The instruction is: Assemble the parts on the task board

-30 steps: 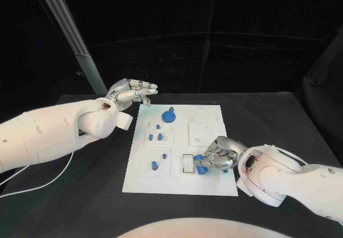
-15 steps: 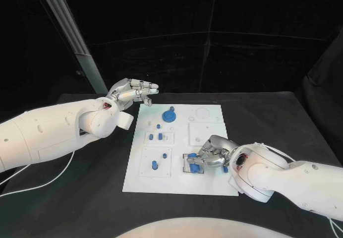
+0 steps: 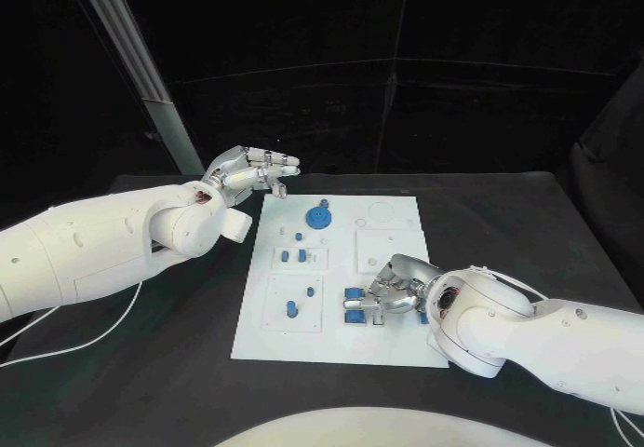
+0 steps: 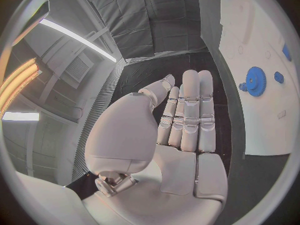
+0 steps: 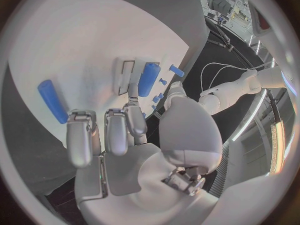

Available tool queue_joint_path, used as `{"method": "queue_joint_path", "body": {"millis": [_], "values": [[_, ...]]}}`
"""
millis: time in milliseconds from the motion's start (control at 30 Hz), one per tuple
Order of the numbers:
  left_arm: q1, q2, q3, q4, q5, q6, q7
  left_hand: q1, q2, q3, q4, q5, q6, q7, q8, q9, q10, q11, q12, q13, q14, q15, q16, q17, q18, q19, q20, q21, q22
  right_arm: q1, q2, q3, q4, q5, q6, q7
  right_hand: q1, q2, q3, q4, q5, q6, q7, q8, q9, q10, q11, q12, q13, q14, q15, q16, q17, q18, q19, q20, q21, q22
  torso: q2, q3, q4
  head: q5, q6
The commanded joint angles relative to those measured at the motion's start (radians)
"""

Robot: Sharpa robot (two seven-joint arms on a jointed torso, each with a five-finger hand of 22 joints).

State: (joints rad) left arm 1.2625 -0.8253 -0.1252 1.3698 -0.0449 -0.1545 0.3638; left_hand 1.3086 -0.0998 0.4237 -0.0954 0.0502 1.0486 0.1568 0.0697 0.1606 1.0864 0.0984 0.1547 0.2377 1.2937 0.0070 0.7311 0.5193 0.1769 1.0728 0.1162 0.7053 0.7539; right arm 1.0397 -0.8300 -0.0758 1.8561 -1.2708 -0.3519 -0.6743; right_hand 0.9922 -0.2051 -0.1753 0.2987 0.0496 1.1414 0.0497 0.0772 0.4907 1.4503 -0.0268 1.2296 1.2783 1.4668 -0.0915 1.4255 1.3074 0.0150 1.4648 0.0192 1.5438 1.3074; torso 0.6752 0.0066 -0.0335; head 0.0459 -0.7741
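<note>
My right hand (image 3: 398, 291) is low over the task board (image 3: 389, 349), toward its near right corner. Fingers curled down at a rectangular slot module where a blue part (image 3: 355, 305) sits beside the frame. In the right wrist view my fingertips (image 5: 134, 117) reach toward an elongated blue part (image 5: 148, 78) lying beside the white slot frame; I cannot tell whether they pinch it or only touch it. A second long blue part (image 5: 52, 100) lies apart from that on the bare board, beside my other fingers.

My left hand (image 3: 248, 171) is raised off the board, just beyond its far left corner. Fingers straight and close together, nothing held; the left wrist view shows my palm (image 4: 178, 150) bare.

Board lies in the middle of the black table (image 3: 537, 214). A blue gear (image 3: 316, 219) stands near its far edge, small blue pegs (image 3: 293, 254) sit in the plate on the left side, further blue pieces (image 3: 291, 308) in the plate near the near left corner.
</note>
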Motion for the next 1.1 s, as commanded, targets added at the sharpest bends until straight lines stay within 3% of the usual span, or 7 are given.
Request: {"method": "queue_joint_path", "body": {"millis": [33,267,367,533,667,933,1100], "values": [[0.001,0.001,0.001,0.001,0.004,0.013,0.001,-0.002,0.005,-0.001,-0.003,0.001,-0.003,0.001,-0.003,-0.002,-0.009,-0.001,0.005,-0.001,-0.003,0.004,-0.007,-0.002,0.006,0.006,0.000,-0.003,-0.001,0.001,-0.001,0.000,0.004,-0.040,0.018,-0.025,-0.006,-0.004,-0.005,0.000,-0.001,-0.007,-0.002,-0.006,0.001,-0.008,0.000,-0.004,-0.001,0.049,-0.003,-0.005,0.016,-0.003,0.082,-0.003,-0.007,0.225,0.000,0.0007,-0.0008,-0.001,0.000],[0.001,0.002,0.001,0.000,0.004,0.014,0.001,-0.002,0.005,-0.001,-0.003,0.001,-0.003,0.001,-0.003,-0.002,-0.009,-0.001,0.005,-0.001,-0.003,0.004,-0.007,-0.002,0.006,0.006,0.000,-0.003,-0.001,0.001,-0.011,0.000,0.016,-0.052,0.014,0.003,0.102,0.043,0.036,-0.008,0.001,0.005,-0.003,-0.001,0.013,-0.003,-0.003,0.001,0.005,0.053,-0.003,-0.001,0.025,-0.005,0.086,-0.002,-0.002,0.231,0.000,0.0015,-0.0005,-0.002,0.001],[0.001,0.002,0.001,0.000,0.004,0.014,0.001,-0.002,0.005,-0.001,-0.003,0.001,-0.003,0.001,-0.003,-0.002,-0.009,-0.001,0.005,-0.001,-0.003,0.004,-0.007,-0.002,0.006,0.006,0.000,-0.003,-0.001,0.001,-0.017,0.000,0.024,-0.080,0.021,0.014,0.221,0.080,0.068,-0.057,0.004,0.027,-0.009,0.008,0.027,0.000,-0.006,0.005,0.011,0.055,-0.005,0.004,0.034,-0.007,0.090,-0.002,0.004,0.237,0.000,0.0014,-0.0010,-0.002,0.001],[0.001,0.002,0.000,-0.001,0.004,0.015,0.000,-0.002,0.005,-0.001,-0.003,0.001,-0.003,0.001,-0.003,-0.002,-0.009,-0.001,0.005,-0.001,-0.003,0.004,-0.007,-0.002,0.006,0.006,0.000,-0.003,-0.001,0.001,-0.021,0.000,0.027,-0.125,0.022,0.008,0.308,0.105,0.081,-0.126,0.016,0.050,-0.015,0.023,0.045,0.002,-0.011,0.005,0.014,0.057,-0.010,0.006,0.040,-0.008,0.093,-0.007,0.008,0.242,0.000,0.0005,-0.0007,-0.004,0.001],[0.001,0.002,0.000,-0.001,0.004,0.015,0.000,-0.002,0.005,-0.001,-0.003,0.001,-0.003,0.001,-0.003,-0.002,-0.009,-0.001,0.005,-0.001,-0.003,0.004,-0.007,-0.002,0.006,0.006,0.000,-0.003,-0.001,0.001,-0.038,0.000,0.033,-0.130,-0.005,0.023,0.282,0.116,0.062,-0.127,0.030,0.037,-0.012,0.017,0.049,0.003,-0.009,0.004,0.014,0.057,-0.009,0.005,0.039,-0.008,0.093,-0.007,0.007,0.242,-0.001,0.0005,0.0001,-0.006,0.003],[0.001,0.000,-0.001,-0.001,0.004,0.015,0.000,-0.002,0.005,-0.001,-0.003,0.001,-0.003,0.001,-0.003,-0.002,-0.009,-0.001,0.005,-0.001,-0.003,0.004,-0.007,-0.002,0.006,0.006,0.000,-0.003,-0.001,0.002,-0.144,0.001,0.076,-0.010,-0.062,0.142,0.186,0.106,0.016,-0.048,0.038,-0.038,0.008,-0.013,0.042,0.001,0.008,-0.003,0.013,0.056,0.005,-0.001,0.033,-0.007,0.090,0.005,0.003,0.237,-0.003,0.0000,-0.0025,-0.018,0.012],[0.001,0.000,-0.002,-0.002,0.004,0.016,0.000,-0.002,0.005,-0.001,-0.003,0.001,-0.003,0.001,-0.003,-0.002,-0.009,-0.001,0.005,-0.001,-0.003,0.004,-0.007,-0.002,0.006,0.006,0.000,-0.003,-0.001,0.009,-0.232,0.001,0.096,0.019,-0.034,0.181,0.262,0.162,0.046,-0.077,0.073,-0.055,0.012,-0.014,0.026,0.000,0.012,-0.008,0.012,0.056,0.008,0.000,0.035,-0.007,0.090,0.009,0.003,0.238,-0.003,-0.0004,-0.0016,-0.032,0.019]]}}
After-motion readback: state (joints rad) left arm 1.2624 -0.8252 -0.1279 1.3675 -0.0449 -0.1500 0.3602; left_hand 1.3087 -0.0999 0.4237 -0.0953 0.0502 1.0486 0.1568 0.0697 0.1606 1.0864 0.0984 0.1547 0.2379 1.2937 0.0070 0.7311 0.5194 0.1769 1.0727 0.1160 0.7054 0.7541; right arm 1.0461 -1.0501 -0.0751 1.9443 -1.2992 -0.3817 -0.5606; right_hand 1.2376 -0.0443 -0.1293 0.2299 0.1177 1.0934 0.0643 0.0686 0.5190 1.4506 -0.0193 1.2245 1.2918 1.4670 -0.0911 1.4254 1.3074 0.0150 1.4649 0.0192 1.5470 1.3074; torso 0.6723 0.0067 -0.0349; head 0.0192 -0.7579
